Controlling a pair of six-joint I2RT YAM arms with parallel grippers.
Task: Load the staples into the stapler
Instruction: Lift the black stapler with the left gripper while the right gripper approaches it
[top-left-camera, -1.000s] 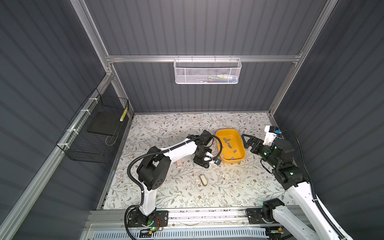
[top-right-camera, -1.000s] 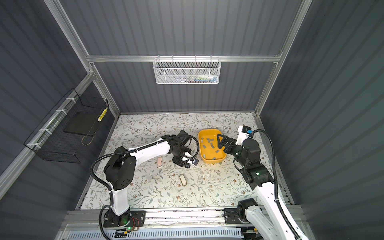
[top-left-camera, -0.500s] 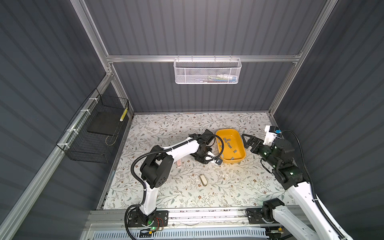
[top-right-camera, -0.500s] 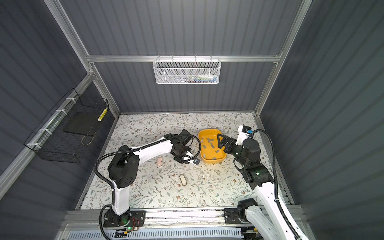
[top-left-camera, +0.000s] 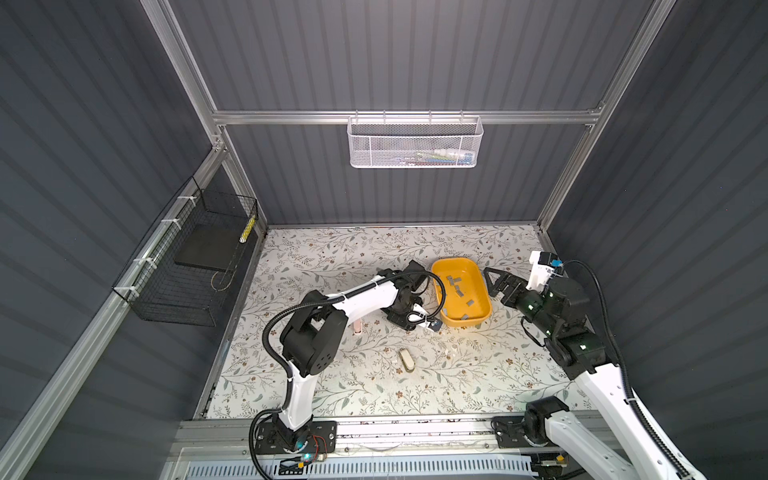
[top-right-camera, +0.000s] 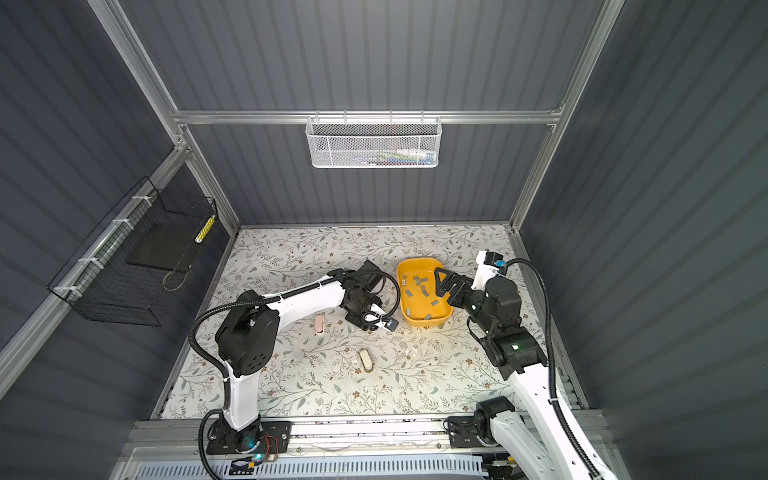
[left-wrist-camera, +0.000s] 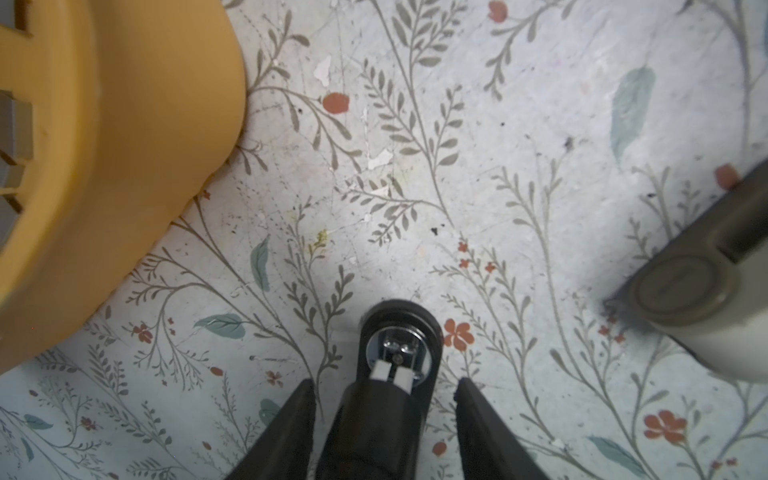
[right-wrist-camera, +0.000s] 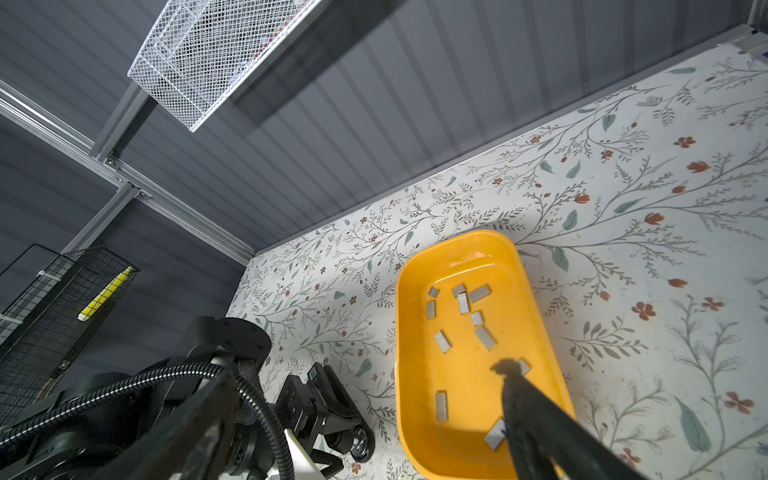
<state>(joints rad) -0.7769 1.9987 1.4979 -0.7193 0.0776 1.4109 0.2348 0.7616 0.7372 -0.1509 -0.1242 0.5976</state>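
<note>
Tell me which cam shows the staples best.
Right wrist: the staples lie scattered in the yellow tray, each strip distinct. Both top views show them only as tiny grey flecks. Left wrist shows mostly the floral table.

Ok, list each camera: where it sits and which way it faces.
Top views: high above the arm bases, looking down on the floral table; left arm and right arm show.
Left wrist: on the left arm, facing down at the table beside the yellow tray; left fingers show.
Right wrist: on the right arm, looking across the tray toward the back wall; right finger and left arm show.
Shared: every view shows the tray.
</note>
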